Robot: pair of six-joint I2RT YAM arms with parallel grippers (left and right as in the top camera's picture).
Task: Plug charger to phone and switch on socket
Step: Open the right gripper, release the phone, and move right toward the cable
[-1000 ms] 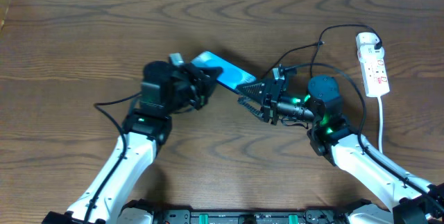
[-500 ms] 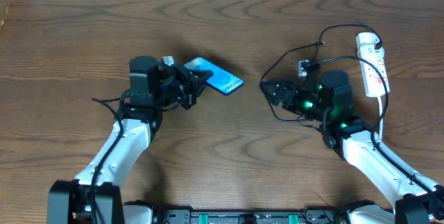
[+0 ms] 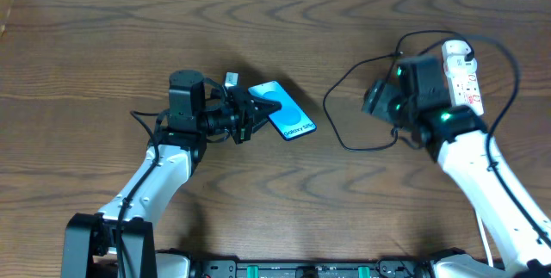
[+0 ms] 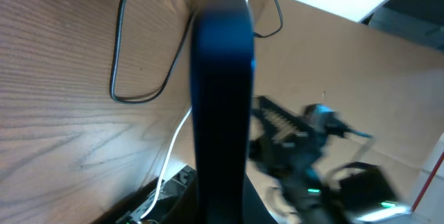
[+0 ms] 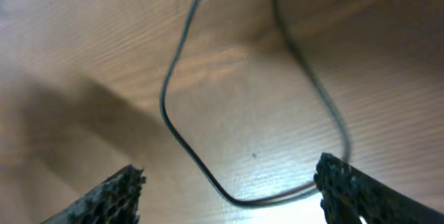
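Overhead, the left jaws clamp the left long edge of the phone (image 3: 286, 114) mid-tabletop (image 3: 86, 54). The charger (image 5: 164, 106) cable loops between the arms. The right jaws gape empty above it. The socket (image 3: 466, 84) lies far right, beside that arm.
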